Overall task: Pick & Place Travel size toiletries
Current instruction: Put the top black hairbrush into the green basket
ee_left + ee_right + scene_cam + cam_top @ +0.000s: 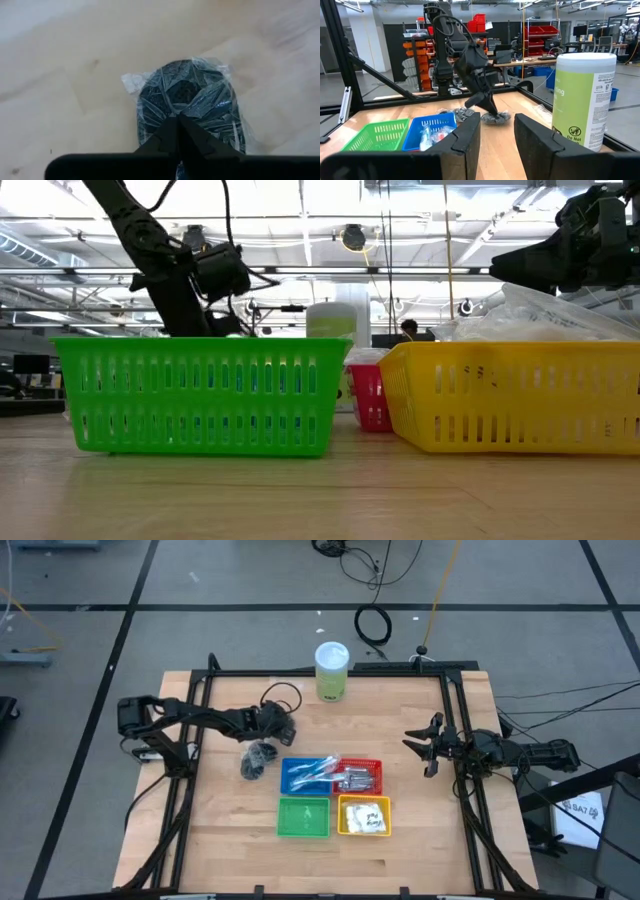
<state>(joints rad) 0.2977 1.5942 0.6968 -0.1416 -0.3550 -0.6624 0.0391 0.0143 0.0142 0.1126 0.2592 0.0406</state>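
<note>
L gripper (178, 131) clamped on wrapped dark puff (192, 102), basket-hidden in low view

Even, bright overhead light fills the scene, and in the low view the ceiling strip lights (300, 225) behind the green basket (200, 395) blow out to white glare. That basket is sharp, while the wooden table (320, 500) just in front of it is soft. Seen from above, shadows beside the green cylinder (332, 671) are faint and short. In the left wrist view the wrapped dark puff (190, 107) shows small glints on its clear film (the wood around it is washed pale and blurred), and the left gripper (178, 131) reads as a black silhouette
</note>
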